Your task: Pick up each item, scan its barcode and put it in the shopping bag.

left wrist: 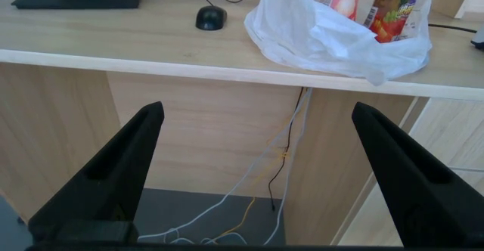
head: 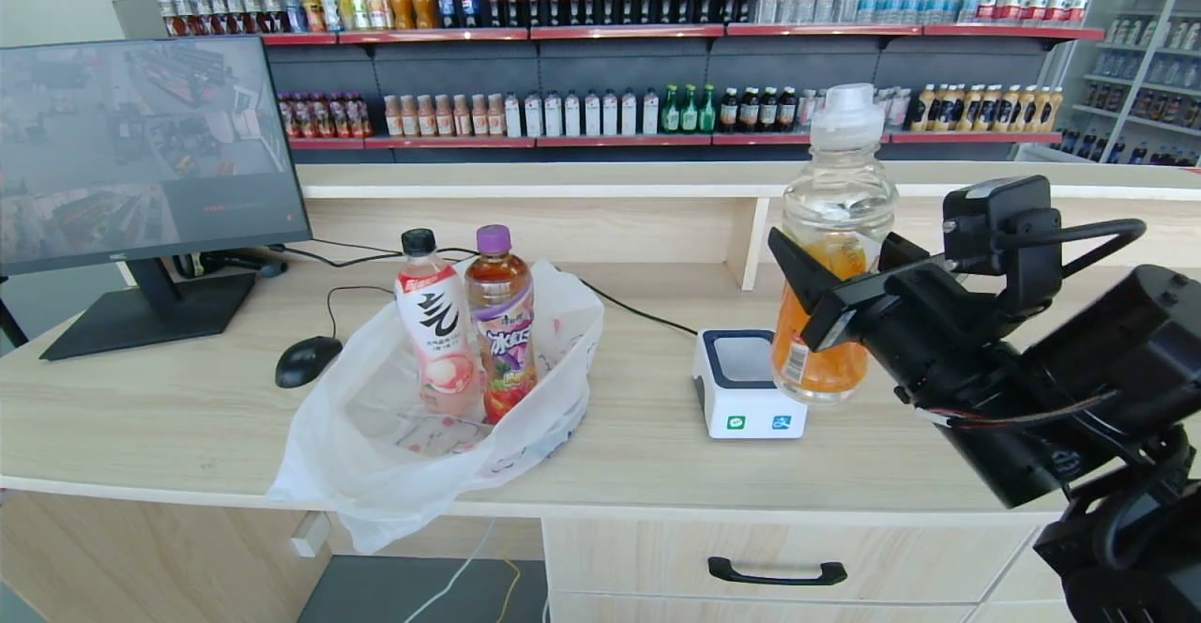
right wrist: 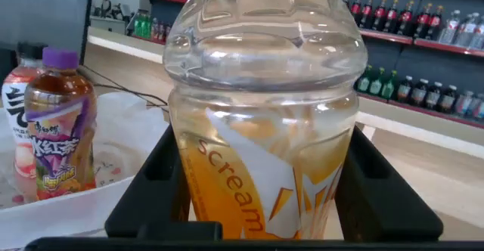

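My right gripper (head: 821, 299) is shut on an orange drink bottle (head: 830, 257) with a white cap, held upright just above and to the right of the white barcode scanner (head: 746, 384). In the right wrist view the orange bottle (right wrist: 265, 130) sits between the two fingers (right wrist: 155, 183). The white plastic shopping bag (head: 394, 426) lies open on the counter, with a pink-labelled bottle (head: 433, 327) and a purple-capped bottle (head: 502, 323) standing in it. My left gripper (left wrist: 257, 175) hangs open below the counter edge, in front of the bag (left wrist: 333, 35).
A monitor (head: 141, 154) stands at the counter's back left, with a black mouse (head: 307, 360) and cables beside the bag. A raised ledge (head: 751, 182) runs behind the counter. Shelves of bottles line the far wall. A drawer handle (head: 777, 571) is below the counter.
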Controlling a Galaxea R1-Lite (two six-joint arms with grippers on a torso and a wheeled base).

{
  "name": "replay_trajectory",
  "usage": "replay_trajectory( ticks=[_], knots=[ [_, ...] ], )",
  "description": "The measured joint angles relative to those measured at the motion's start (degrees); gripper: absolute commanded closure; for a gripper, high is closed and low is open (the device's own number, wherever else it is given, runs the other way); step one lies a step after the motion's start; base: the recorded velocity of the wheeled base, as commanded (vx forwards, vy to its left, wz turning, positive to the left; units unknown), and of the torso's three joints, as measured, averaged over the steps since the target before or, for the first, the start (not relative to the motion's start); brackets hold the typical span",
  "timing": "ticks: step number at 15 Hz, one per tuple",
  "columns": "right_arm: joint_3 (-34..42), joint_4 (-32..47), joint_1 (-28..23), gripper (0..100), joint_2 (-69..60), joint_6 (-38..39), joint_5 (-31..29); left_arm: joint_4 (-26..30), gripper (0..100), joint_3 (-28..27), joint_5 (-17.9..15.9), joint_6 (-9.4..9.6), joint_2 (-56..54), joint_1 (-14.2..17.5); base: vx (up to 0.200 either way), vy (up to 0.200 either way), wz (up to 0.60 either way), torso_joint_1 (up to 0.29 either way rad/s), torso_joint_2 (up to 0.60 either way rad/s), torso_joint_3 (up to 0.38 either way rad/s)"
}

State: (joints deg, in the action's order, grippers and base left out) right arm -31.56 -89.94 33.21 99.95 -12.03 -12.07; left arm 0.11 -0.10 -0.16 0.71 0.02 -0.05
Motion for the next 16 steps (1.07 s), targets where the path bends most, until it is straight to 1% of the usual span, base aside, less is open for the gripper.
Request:
replay_trajectory(
  ticks=[1, 3, 6, 10, 13, 16],
  knots=[
    [0.0, 0.0, 0.0, 100, -0.3, 0.4, -1.3, 0.0, 0, 0.0, 0.0, 0.07, 0.0, 0.0, 0.0, 0.0, 0.0, 0.0, 0.0, 0.0],
    [-1.0, 0.0, -0.1, 100, -0.3, 1.0, -1.9, 0.1, 0, 0.0, 0.0, -0.5, 0.0, 0.0, -0.2, 0.0, 0.0, 0.0, 0.0, 0.002],
    [-2.8, 0.2, 0.0, 100, 1.8, 1.3, -2.2, 0.0, 0, 0.0, 0.1, -0.61, 0.0, 0.0, -0.2, 0.0, 0.0, 0.002, 0.0, -0.002],
    [-5.1, -0.1, 0.7, 100, 5.3, 1.5, -3.3, 0.0, 0, 0.0, 0.0, -0.52, 0.0, 0.0, 0.0, 0.0, 0.0, 0.0, 0.0, 0.0],
    [-5.4, 0.2, 3.6, 100, 6.6, 1.7, -3.9, 0.0, 0, 0.0, 0.1, -0.57, 0.0, 0.0, 0.0, 0.2, 0.0, 0.009, 0.0, 0.001],
    [-6.3, 0.4, 4.0, 100, 7.0, 1.9, -4.0, 0.0, 0, 0.0, 0.1, -0.49, 0.0, 0.0, 0.0, 0.2, 0.0, 0.015, 0.01, -0.001]
  ],
)
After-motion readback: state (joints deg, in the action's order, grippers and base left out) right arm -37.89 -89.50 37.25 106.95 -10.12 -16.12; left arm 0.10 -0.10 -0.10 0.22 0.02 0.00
